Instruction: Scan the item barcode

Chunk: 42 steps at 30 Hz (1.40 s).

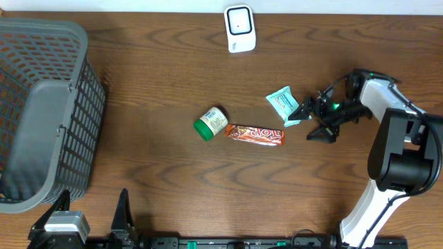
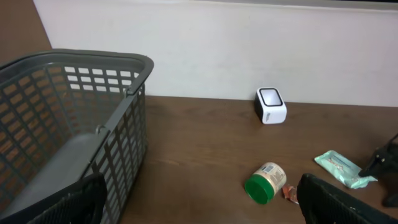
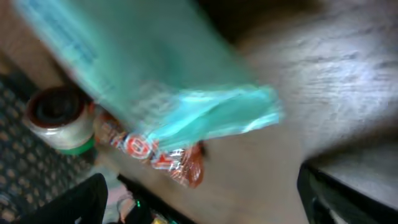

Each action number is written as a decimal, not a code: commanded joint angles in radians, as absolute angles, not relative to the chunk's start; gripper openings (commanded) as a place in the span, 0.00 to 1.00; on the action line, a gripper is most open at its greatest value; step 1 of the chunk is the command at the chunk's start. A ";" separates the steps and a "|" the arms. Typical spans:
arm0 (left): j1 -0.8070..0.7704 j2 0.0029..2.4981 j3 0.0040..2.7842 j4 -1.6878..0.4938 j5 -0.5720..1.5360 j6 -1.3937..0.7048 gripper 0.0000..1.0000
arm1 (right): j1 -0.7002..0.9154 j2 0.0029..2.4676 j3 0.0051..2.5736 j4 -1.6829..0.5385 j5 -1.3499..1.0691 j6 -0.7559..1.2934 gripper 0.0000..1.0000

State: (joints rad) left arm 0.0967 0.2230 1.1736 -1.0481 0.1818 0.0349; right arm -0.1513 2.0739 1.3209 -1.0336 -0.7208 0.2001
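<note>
one teal packet (image 1: 282,104) lies just inward of the right gripper (image 1: 305,120), axis diagonal. jaws wide, bracketing its corner.

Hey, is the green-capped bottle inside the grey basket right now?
No, the green-capped bottle lies on the table next to the candy bar, well apart from the grey basket.

Even, soft light is falling on the brown table (image 1: 159,90) from above, casting faint shadows beside the basket (image 1: 41,104) at its left edge, while the right wrist view is smearing the teal packet (image 3: 155,93) with heavy motion blur.
</note>
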 commanded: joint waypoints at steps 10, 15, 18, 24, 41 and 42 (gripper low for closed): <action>0.101 0.220 1.177 -1.048 0.192 0.051 0.98 | -0.155 2.083 1.018 -0.588 -0.565 0.709 0.95; 0.101 0.220 1.177 -1.048 0.192 0.051 0.98 | -0.155 2.083 0.928 -0.423 -0.459 0.802 0.99; 0.101 0.220 1.177 -1.048 0.192 0.051 0.98 | -0.155 2.083 0.894 -0.378 -0.389 0.808 0.99; 0.101 0.220 1.177 -1.053 0.192 0.051 0.98 | -0.156 2.083 0.859 -0.386 -0.274 0.873 0.99; 0.101 0.220 1.177 -1.357 0.192 0.051 0.98 | -0.159 2.083 0.846 -0.453 -0.058 0.982 0.99; 0.101 0.220 1.177 -1.391 0.192 0.051 0.98 | -0.159 2.083 0.846 -0.459 -0.045 0.987 0.99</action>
State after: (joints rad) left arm 0.0967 0.2230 1.1740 -1.3327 0.1818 0.0349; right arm -0.1509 1.9251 0.9730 -0.3820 -0.8043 0.9897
